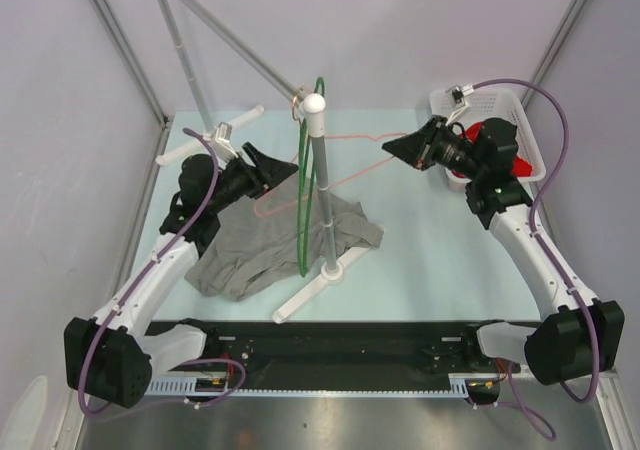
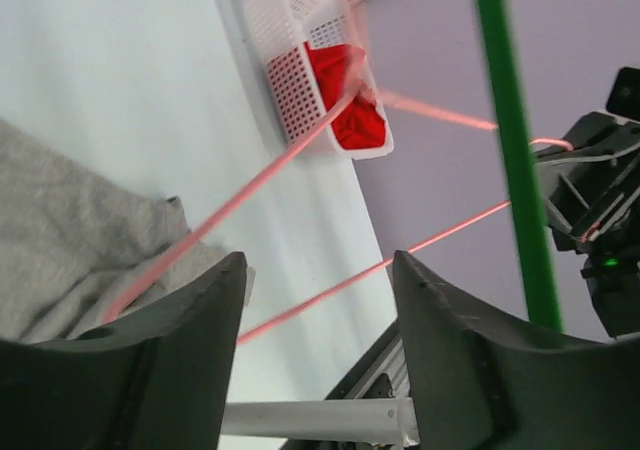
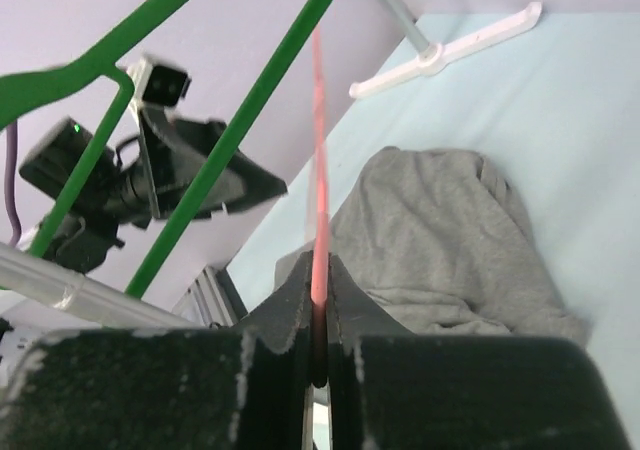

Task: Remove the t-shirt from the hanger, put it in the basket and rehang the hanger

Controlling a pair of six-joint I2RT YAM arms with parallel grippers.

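Observation:
The grey t-shirt (image 1: 280, 245) lies crumpled on the table left of centre; it also shows in the left wrist view (image 2: 70, 240) and the right wrist view (image 3: 440, 230). The thin pink hanger (image 1: 345, 175) is held in the air, reaching from my right gripper across to my left gripper, above the shirt. Its far end is clear of the shirt. My right gripper (image 1: 390, 148) is shut on the hanger wire (image 3: 318, 260). My left gripper (image 1: 285, 165) is open, and one pink wire (image 2: 330, 288) crosses between its fingers without touching them.
A white stand (image 1: 322, 190) with a cross foot stands mid-table, and a green hanger (image 1: 306, 200) hangs from it between the two grippers. A white basket (image 1: 520, 120) holding red cloth sits at the back right. A second white foot and slanted poles stand at the back left.

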